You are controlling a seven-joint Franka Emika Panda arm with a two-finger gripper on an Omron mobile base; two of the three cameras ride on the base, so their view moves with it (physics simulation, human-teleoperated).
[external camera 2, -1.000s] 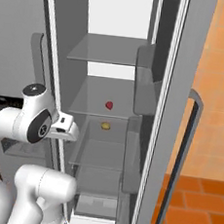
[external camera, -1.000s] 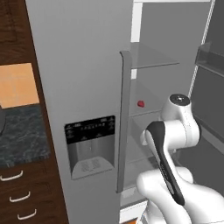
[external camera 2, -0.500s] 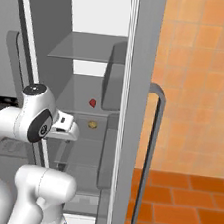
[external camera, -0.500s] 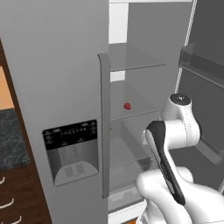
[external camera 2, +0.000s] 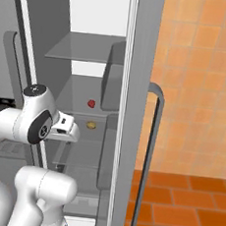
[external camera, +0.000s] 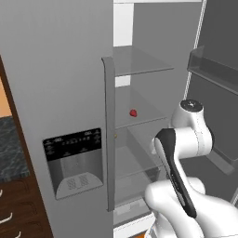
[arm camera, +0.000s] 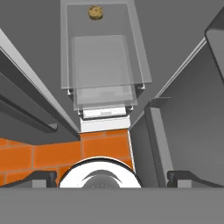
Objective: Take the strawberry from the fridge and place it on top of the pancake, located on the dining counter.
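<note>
A: Whole picture has slid sideways since half a second ago, so that's the base driving, not the fridge (external camera: 69,93) contents. Strawberry (external camera: 133,113) sits on the same glass shelf (external camera: 139,118).

B: Where's the hand relative to it?

A: Gripper (arm camera: 111,177) is at about that shelf's height, outside the fridge, looking down the shelf fronts at the orange floor (arm camera: 52,153). Strawberry is deeper in; the reach has to go inward.

B: Long axis?

A: Too small to tell; reads as round.

B: Jaws?

A: Spread wide, nothing between them.

B: Counts?

A: One strawberry, one yellowish item (external camera 2: 91,125) a shelf lower. One arm (external camera 2: 34,126).
</note>
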